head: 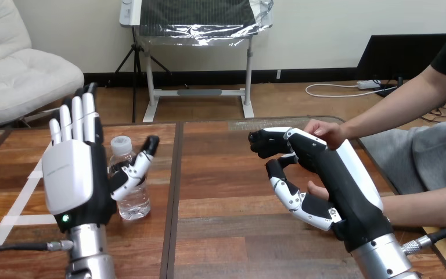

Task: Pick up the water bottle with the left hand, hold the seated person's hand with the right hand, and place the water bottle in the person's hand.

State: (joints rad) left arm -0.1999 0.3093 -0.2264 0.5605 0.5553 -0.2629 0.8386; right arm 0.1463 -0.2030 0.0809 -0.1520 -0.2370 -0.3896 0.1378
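A clear water bottle (130,185) with a white cap stands upright on the wooden table (226,168), left of the middle. My left hand (72,174) is raised just left of it, fingers straight up, open, with the thumb reaching across the bottle's upper part. My right hand (340,183) hovers at the right with its back turned up. The person's upper hand (326,131) is behind it. A small part of the person's lower hand (317,189) shows from behind its palm; the rest is hidden.
The person's forearms (421,208) come in from the right side over the table's edge. White tape lines (20,200) mark the table at the left. A dark seam (174,192) runs down the tabletop between the bottle and my right hand.
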